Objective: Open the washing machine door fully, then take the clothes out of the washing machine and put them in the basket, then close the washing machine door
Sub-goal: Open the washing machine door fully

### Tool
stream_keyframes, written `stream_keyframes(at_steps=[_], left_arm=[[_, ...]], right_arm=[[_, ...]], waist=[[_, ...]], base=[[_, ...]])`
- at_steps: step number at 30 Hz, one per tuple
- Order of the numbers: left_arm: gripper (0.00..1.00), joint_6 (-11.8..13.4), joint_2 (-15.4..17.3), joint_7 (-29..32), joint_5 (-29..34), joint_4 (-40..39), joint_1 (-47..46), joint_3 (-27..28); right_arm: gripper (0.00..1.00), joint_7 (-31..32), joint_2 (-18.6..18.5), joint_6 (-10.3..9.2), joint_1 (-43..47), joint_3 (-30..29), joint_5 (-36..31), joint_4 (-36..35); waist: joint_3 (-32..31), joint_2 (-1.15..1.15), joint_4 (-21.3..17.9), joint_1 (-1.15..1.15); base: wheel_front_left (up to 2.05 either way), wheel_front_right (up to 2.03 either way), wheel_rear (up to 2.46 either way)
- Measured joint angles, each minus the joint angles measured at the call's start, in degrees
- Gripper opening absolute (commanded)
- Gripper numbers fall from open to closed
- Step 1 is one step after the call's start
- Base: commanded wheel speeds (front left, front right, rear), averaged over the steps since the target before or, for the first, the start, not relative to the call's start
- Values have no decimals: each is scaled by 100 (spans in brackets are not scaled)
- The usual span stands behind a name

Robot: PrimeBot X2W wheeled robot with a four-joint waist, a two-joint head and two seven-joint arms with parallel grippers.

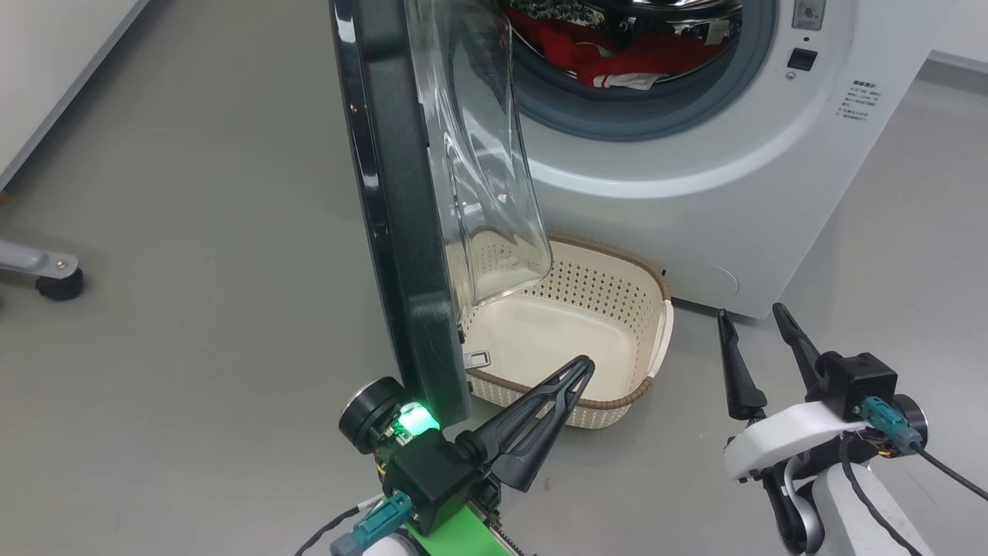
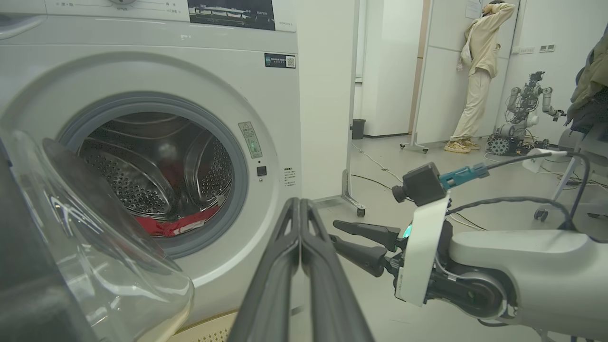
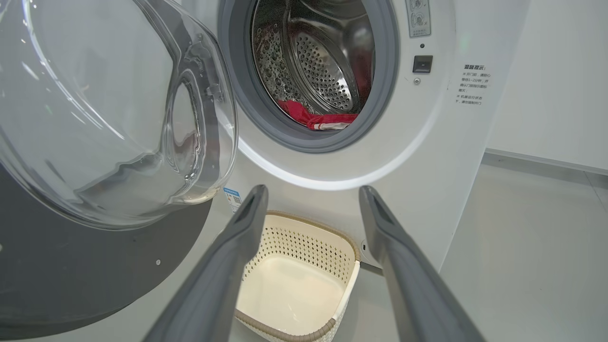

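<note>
The washing machine door [image 1: 401, 201] stands swung out edge-on, its clear glass bowl [image 3: 104, 114] bulging over the basket. The white washing machine [image 1: 695, 193] shows its grey-ringed mouth, with red clothes [image 1: 610, 54] lying at the bottom of the steel drum [image 3: 323, 71]; the clothes [image 3: 323, 119] include a white patch. The cream basket [image 1: 610, 282] sits on the floor under the mouth, with nothing in it. My left gripper [image 1: 587, 364] is shut and holds nothing, just right of the door's lower edge, over the basket's front rim. My right gripper [image 1: 750, 311] is open and holds nothing, right of the basket.
A wheeled stand foot [image 1: 58, 282] rests on the grey floor at the left. In the left wrist view a person [image 2: 479, 71] stands far off by a white partition, near another small robot [image 2: 520, 114], and cables [image 2: 380, 166] lie on the floor.
</note>
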Motion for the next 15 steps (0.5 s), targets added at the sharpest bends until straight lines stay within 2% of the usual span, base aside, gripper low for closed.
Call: stream_keyframes(at_steps=[8, 15], left_arm=[[0, 9, 5, 142, -71, 438, 116, 60], [0, 163, 47, 220, -70, 759, 186, 257]], right_arm=[[100, 0, 16, 8, -5, -51, -94, 16], [100, 0, 33, 52, -7, -118, -136, 56]], waist=[[63, 0, 11, 0], [78, 0, 10, 0]], base=[[0, 0, 0], [0, 0, 0]])
